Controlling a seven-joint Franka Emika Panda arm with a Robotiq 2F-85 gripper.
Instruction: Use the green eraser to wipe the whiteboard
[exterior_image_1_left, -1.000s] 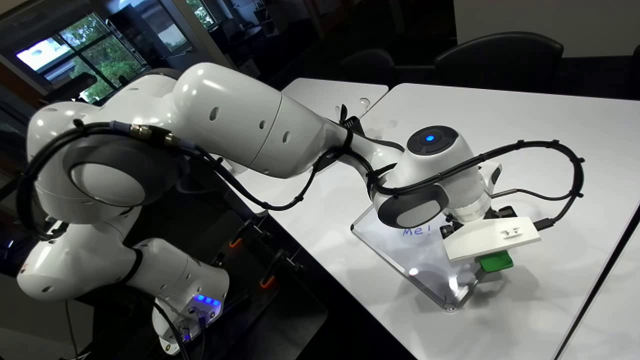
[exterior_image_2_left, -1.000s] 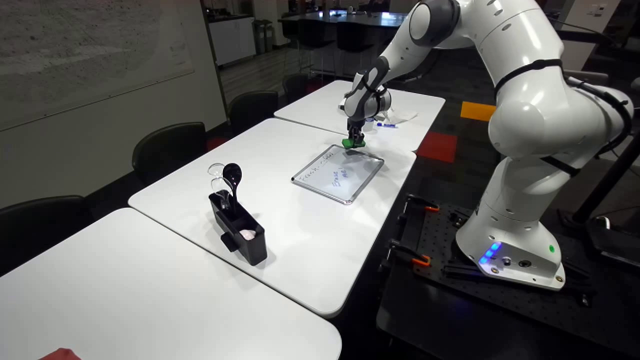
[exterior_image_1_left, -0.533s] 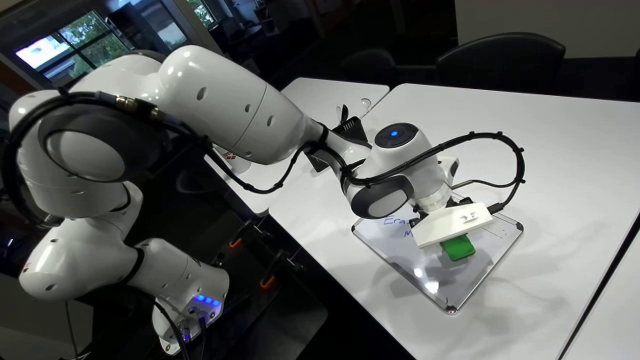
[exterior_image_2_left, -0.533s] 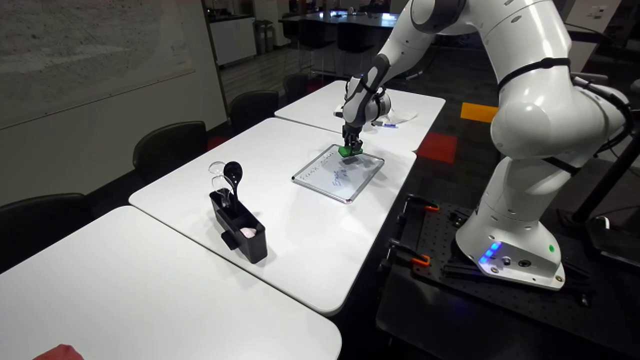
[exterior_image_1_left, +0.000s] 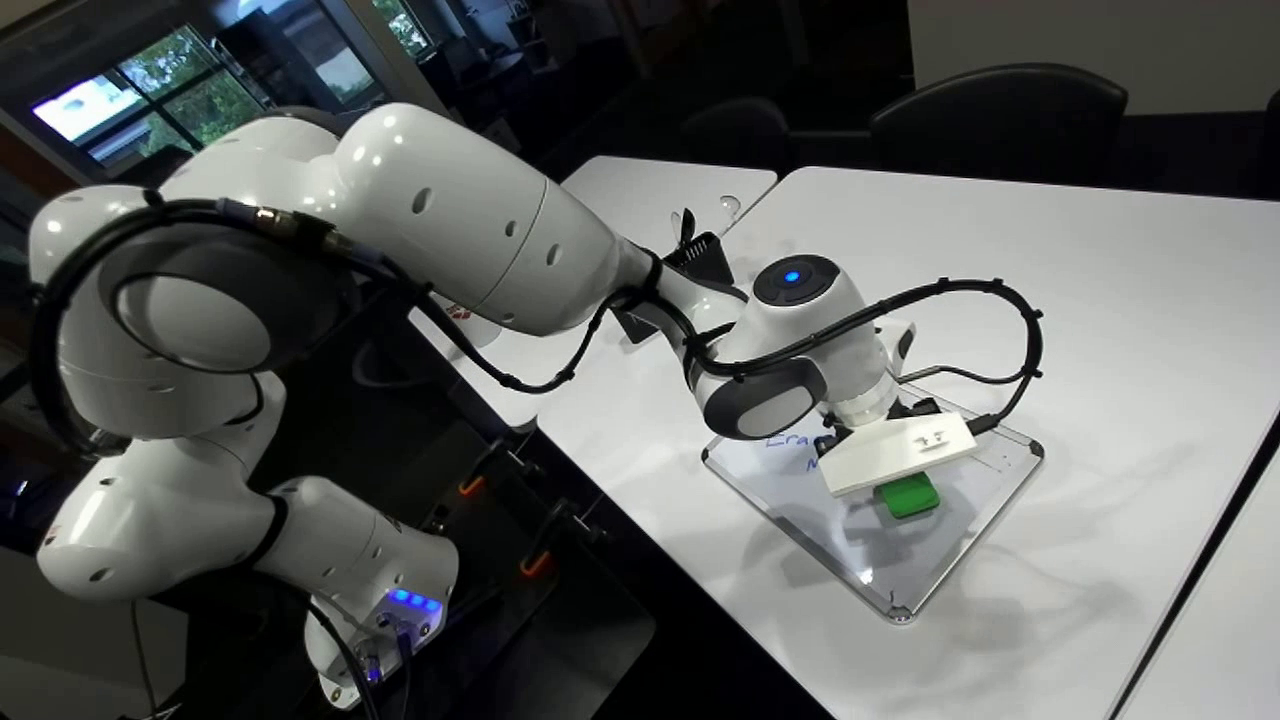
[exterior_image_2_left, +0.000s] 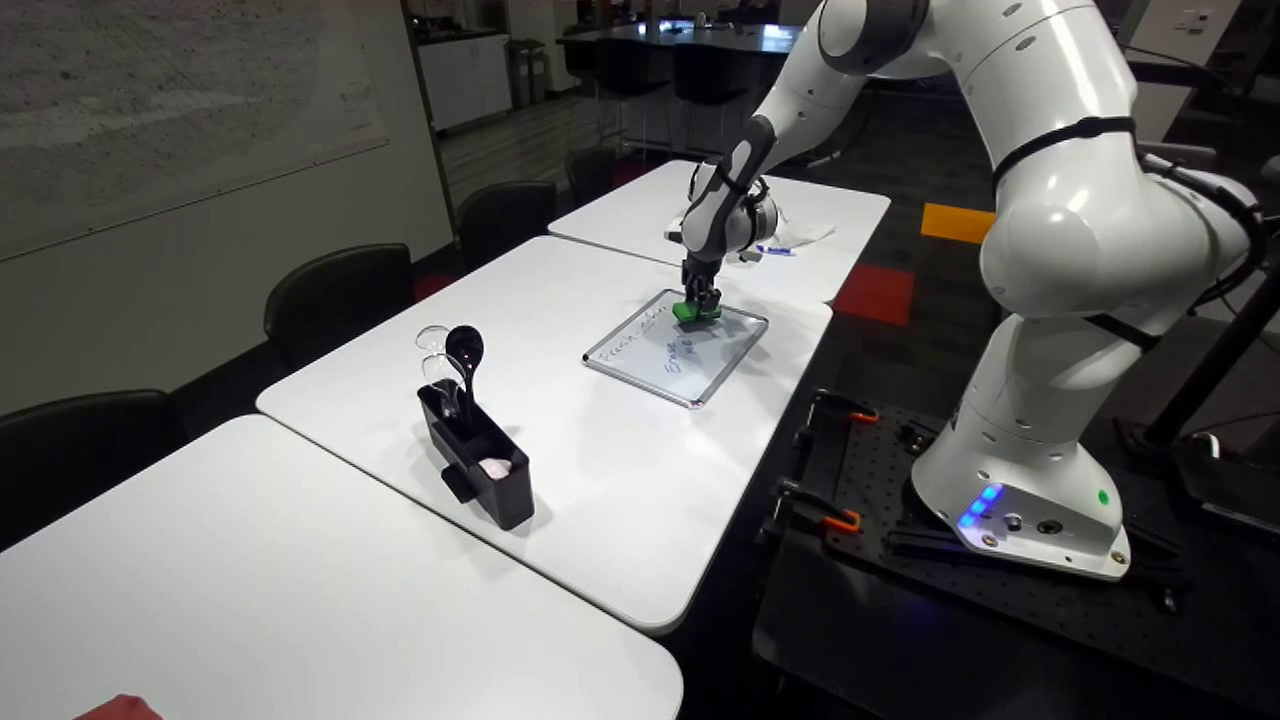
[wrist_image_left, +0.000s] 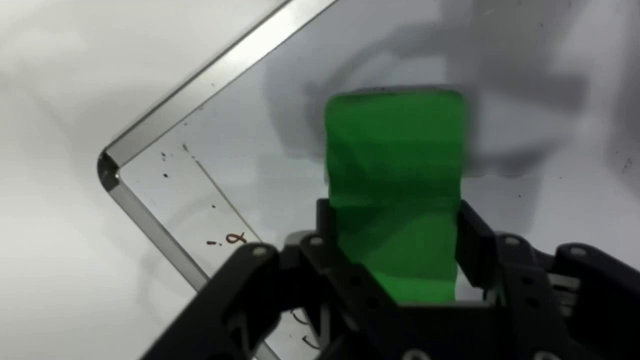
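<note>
My gripper (wrist_image_left: 394, 220) is shut on the green eraser (wrist_image_left: 395, 150) in the wrist view, one finger on each long side. In both exterior views the eraser (exterior_image_1_left: 910, 496) (exterior_image_2_left: 695, 312) is low over the whiteboard (exterior_image_1_left: 960, 520) (exterior_image_2_left: 718, 360), near its far end in an exterior view. It is at or just above the surface; I cannot tell if it touches. Blue writing "Erase me" (exterior_image_2_left: 682, 355) is beside the eraser, with darker writing (exterior_image_2_left: 630, 335) along one edge. The whiteboard (wrist_image_left: 290, 195) shows a framed corner and small marks in the wrist view.
The whiteboard lies on a white table (exterior_image_2_left: 580, 470). A black caddy (exterior_image_2_left: 485, 455) with a black spoon and clear utensils stands on the same table. A blue marker (exterior_image_2_left: 775, 250) and clear plastic lie on the table behind. Dark chairs (exterior_image_2_left: 345, 300) line the long side.
My gripper, holding the eraser, has moved from the whiteboard's far edge inward over the board and lower. In the last half second it has moved only slightly. The writing looks unchanged.
</note>
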